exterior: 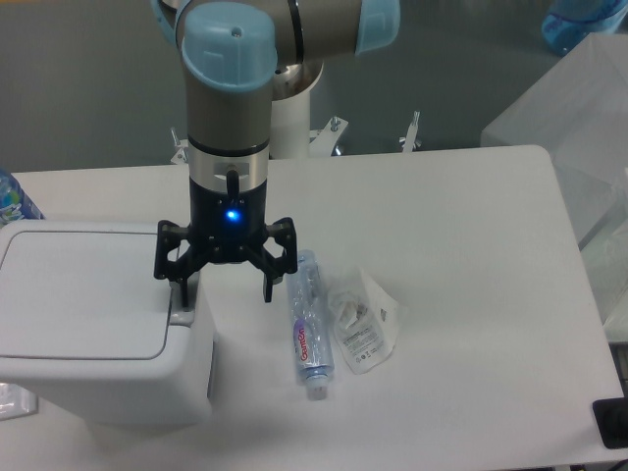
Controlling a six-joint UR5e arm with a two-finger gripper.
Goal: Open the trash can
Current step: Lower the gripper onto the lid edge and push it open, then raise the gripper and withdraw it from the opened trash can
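Trash can (93, 324) sits at the near left of the table (461, 245). It is a big white box, and its flat lid (83, 289) is down. A small grey button (183, 316) sits at the right edge of the lid.

The gripper (225, 290) hangs just above that edge. Its jaws are spread wide and hold nothing. One finger (180, 287) points down right over the button, and the other finger is out past the side of the can. I think the arm is placed like this so the finger can push the button down, because a push there should make the lid pop up. I cannot tell if the finger touches the button yet.

There is one trash can and one arm. One clear bottle (308, 326) lies on its side just right of the gripper. One clear plastic bag (365, 321) lies right beside the bottle. They look out of the way of the push.
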